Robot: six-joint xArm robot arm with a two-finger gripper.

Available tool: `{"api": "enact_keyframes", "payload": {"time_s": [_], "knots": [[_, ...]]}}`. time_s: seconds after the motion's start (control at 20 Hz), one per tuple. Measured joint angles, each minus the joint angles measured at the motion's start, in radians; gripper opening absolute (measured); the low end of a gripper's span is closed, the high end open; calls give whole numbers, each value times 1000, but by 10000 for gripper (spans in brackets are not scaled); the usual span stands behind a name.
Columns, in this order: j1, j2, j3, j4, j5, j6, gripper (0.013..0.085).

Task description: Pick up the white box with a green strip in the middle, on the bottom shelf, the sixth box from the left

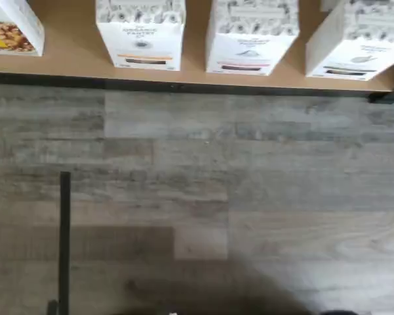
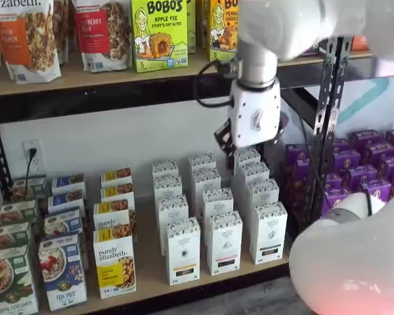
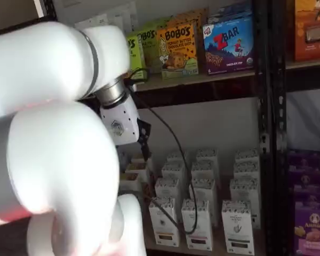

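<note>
The white box (image 2: 268, 231) stands at the right end of the front row on the bottom shelf (image 2: 151, 279). It is a tall white carton with a speckled top and a dark strip low on its front. It also shows in a shelf view (image 3: 237, 226) and in the wrist view (image 1: 358, 46). Two similar white cartons (image 2: 182, 249) (image 2: 223, 241) stand to its left, with orange and red strips. My gripper (image 2: 224, 143) hangs in front of the white rows, well above the box. Only dark finger parts show below its white body, also in a shelf view (image 3: 144, 140), with the fingers wide open.
Purple cartons (image 2: 368, 164) fill the bay to the right, past a black rack upright (image 2: 328, 118). A purely elizabeth box (image 2: 115, 262) and cereal boxes stand to the left. Bobo's boxes (image 2: 159, 33) sit on the upper shelf. The wrist view shows grey wood floor (image 1: 197, 197) before the shelf edge.
</note>
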Motion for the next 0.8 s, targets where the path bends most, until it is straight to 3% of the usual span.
{"api": "enact_keyframes", "payload": {"time_s": [0.2,0.4,0.6,0.8], "knots": [[43,84,86,-14,-161,66,850],[53,161,158,-44,-321,111,850],[39,245,199,-75,-439,133,850],[-4,351,239,-126,-587,148,850]]}}
